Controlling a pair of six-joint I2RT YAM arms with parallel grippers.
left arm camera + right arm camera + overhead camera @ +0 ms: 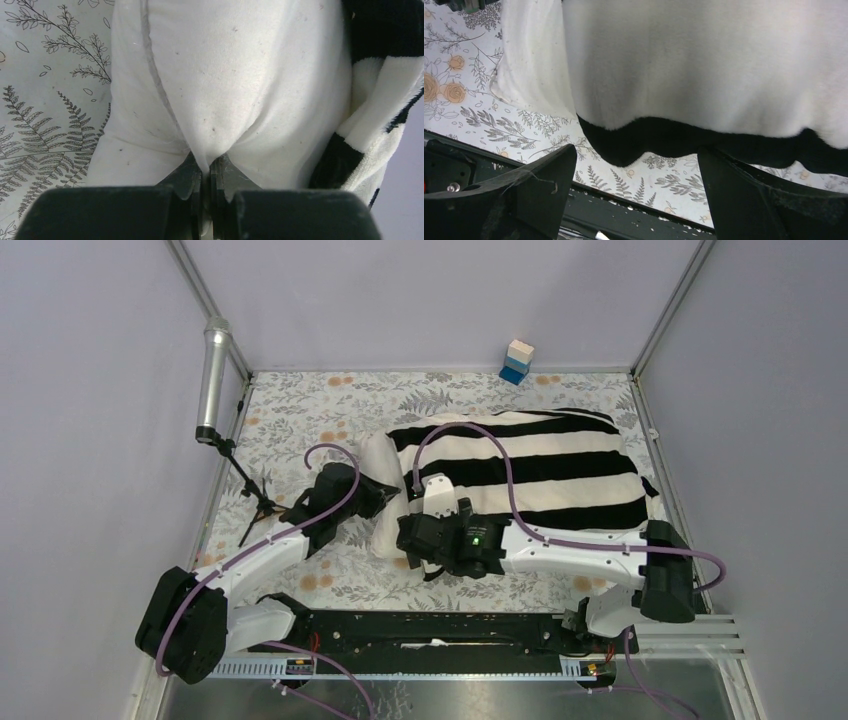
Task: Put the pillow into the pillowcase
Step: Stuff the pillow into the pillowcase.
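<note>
Your left gripper (207,175) is clenched on a pinch of the plump off-white fabric pillow (240,75), whose bare end pokes from the limp black-and-white striped pillowcase (540,465) lying toward the right edge of the floral-covered table (300,410). Your right gripper (636,150) gapes, released, at the case's black near hem (nothing held). Grip that hem and draw it left over the bare end; the silver microphone (214,380) at the left edge and the blue-and-white block (517,362) at the far edge sit well apart, so only your own arms crowd.

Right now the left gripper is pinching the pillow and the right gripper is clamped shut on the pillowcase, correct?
Not quite: the right gripper is open and holds nothing. The right wrist view shows the pillowcase loose beyond its spread fingers. The left gripper does pinch the pillow.
</note>
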